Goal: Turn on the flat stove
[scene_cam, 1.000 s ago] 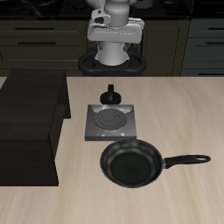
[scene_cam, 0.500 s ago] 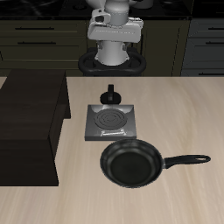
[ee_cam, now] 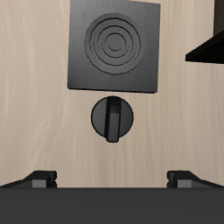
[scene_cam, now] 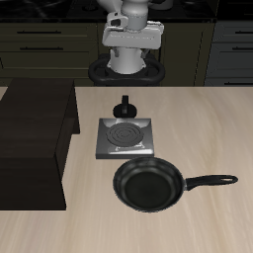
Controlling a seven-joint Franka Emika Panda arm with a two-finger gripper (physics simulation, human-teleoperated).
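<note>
The flat stove [scene_cam: 124, 137] is a small grey square plate with a dark spiral burner, at the middle of the table. Its black knob [scene_cam: 125, 106] stands just behind the plate, on the robot's side. In the wrist view the stove [ee_cam: 115, 44] and the knob [ee_cam: 112, 118] lie straight below. My gripper [ee_cam: 112, 179] is open and empty, with one fingertip [ee_cam: 42, 179] at each side, high above the table behind the knob. In the exterior view only the arm [scene_cam: 130, 40] shows at the table's back.
A black frying pan [scene_cam: 148, 186] with a long handle [scene_cam: 212, 182] lies in front of the stove, nearer the table's front edge. A dark wooden cabinet [scene_cam: 35, 138] stands beside the stove; its corner shows in the wrist view [ee_cam: 210, 48].
</note>
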